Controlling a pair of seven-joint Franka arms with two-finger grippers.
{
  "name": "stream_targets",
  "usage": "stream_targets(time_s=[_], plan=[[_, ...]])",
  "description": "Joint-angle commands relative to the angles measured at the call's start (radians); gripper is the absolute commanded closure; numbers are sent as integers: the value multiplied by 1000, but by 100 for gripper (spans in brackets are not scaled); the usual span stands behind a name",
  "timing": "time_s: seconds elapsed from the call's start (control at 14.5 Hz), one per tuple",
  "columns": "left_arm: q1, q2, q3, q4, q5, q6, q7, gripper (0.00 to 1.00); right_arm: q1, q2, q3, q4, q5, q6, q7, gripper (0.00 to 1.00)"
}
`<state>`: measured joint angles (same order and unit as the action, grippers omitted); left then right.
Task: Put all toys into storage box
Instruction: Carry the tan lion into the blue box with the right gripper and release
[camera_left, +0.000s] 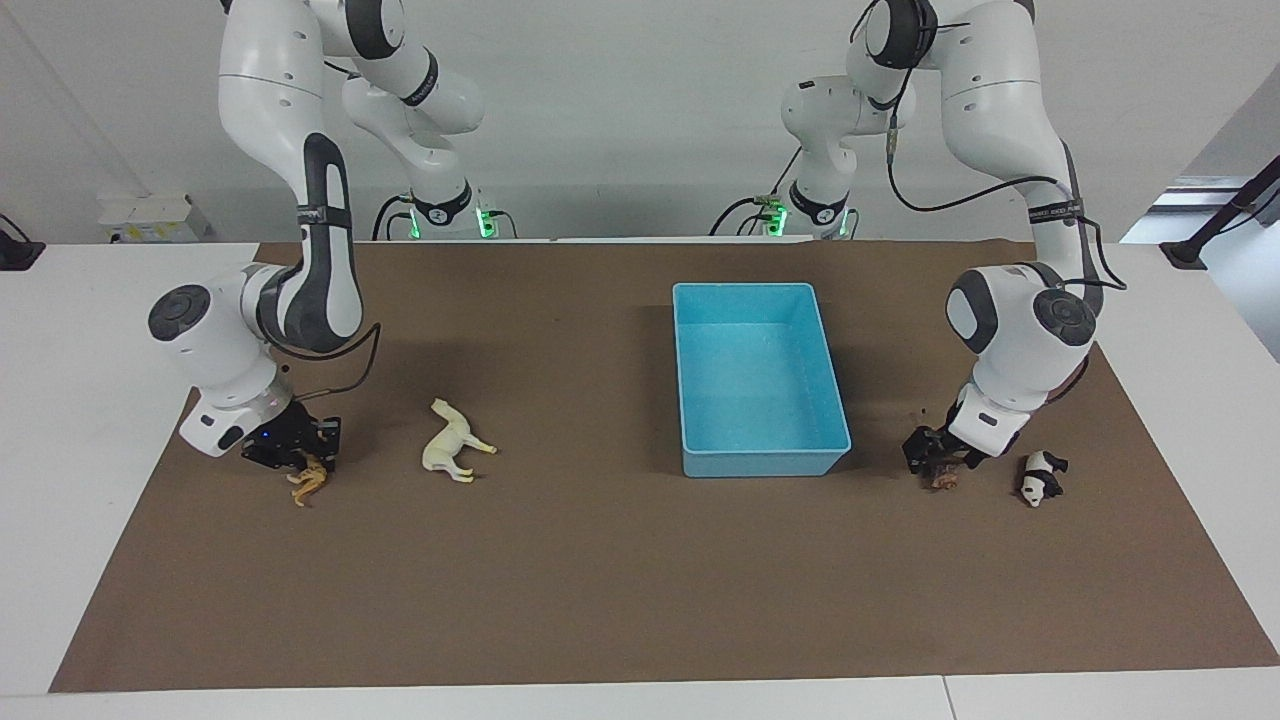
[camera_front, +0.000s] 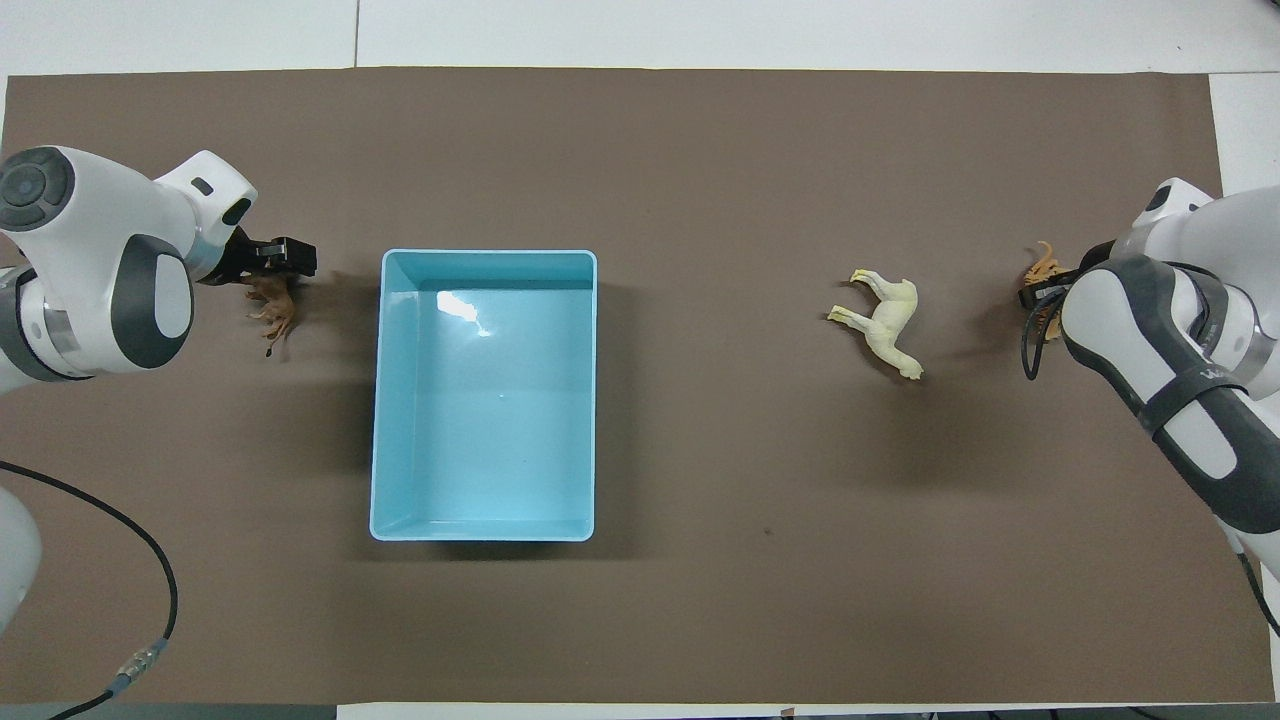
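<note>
The light blue storage box (camera_left: 762, 462) (camera_front: 484, 527) stands empty, toward the left arm's end of the table. My left gripper (camera_left: 935, 455) (camera_front: 278, 262) is down at the brown lion (camera_left: 943, 479) (camera_front: 271, 303), touching or just above it. The black-and-white panda (camera_left: 1041, 477) lies beside the lion toward the table's end; my left arm hides it in the overhead view. My right gripper (camera_left: 300, 448) (camera_front: 1040, 292) is down at the orange tiger (camera_left: 309, 484) (camera_front: 1042, 266). The cream-white horse (camera_left: 455, 443) (camera_front: 886, 321) lies on its side between the tiger and the box.
A brown paper mat (camera_left: 600, 580) (camera_front: 700, 560) covers the white table. A black cable (camera_front: 150, 560) hangs from the left arm. A cardboard box (camera_left: 150, 215) sits off the mat, near the right arm's base.
</note>
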<state>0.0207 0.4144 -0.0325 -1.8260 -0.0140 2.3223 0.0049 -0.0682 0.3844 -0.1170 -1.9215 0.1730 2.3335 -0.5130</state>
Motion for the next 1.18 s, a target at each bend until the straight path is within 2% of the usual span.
stream_targets(time_s=[0.0,0.35,0.55,0.69,0.83,0.97,1.11], plan=[[8,-23,6,-36,19,25,4,0,2,-18,-3,73,16,-129,11,100],[15,-19,6,-10,31,26,-9,0,10,-137,0,142,-110,-351,106,100],[15,-20,6,1,31,17,-32,0,89,-190,-1,234,-119,-553,277,100],[18,-22,8,-12,31,25,-71,0,187,-185,0,367,-133,-705,501,100],[22,-23,6,-18,32,26,-114,0,304,-179,2,456,-133,-787,724,100],[24,-25,6,-22,32,25,-121,0,462,-164,4,496,-124,-783,990,100],[36,-25,6,-27,32,25,-138,0,591,-159,7,496,-109,-690,1221,100]])
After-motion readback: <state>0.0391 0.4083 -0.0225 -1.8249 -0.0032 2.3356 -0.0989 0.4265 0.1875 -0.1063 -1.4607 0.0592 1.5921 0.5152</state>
